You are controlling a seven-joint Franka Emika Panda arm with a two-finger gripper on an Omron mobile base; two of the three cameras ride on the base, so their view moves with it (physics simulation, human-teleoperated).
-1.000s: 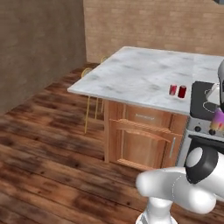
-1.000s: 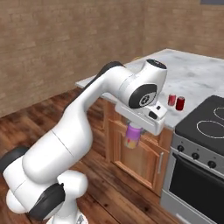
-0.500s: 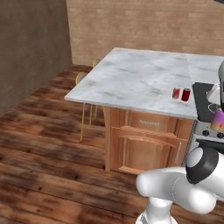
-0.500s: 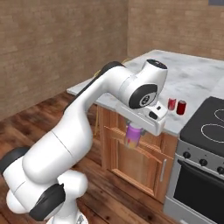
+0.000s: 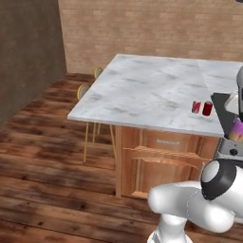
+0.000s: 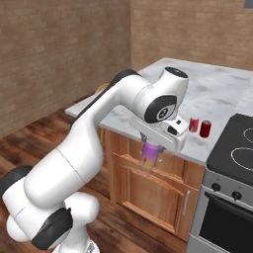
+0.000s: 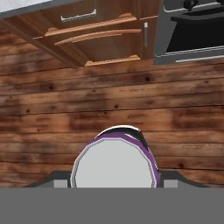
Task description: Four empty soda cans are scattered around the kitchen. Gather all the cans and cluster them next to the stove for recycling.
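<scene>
Closest to me, the gripper [image 6: 151, 159] is clamped on the pink-purple can [image 6: 149, 157], hanging upright over the wood floor [image 7: 52, 100], in front of the reddish cabinets [image 6: 148, 192]. Empty can, so prob. v. light, thin-walled, smooth; easy to dent or slip, best held round the mid-body, not squeezed hard. Hand view shows its flat grey round end. Further back, two red cans [image 6: 199, 127] stand close together on the marble counter [image 5: 142, 95] edge, just beside the black glass stove [image 6: 237, 148].
</scene>
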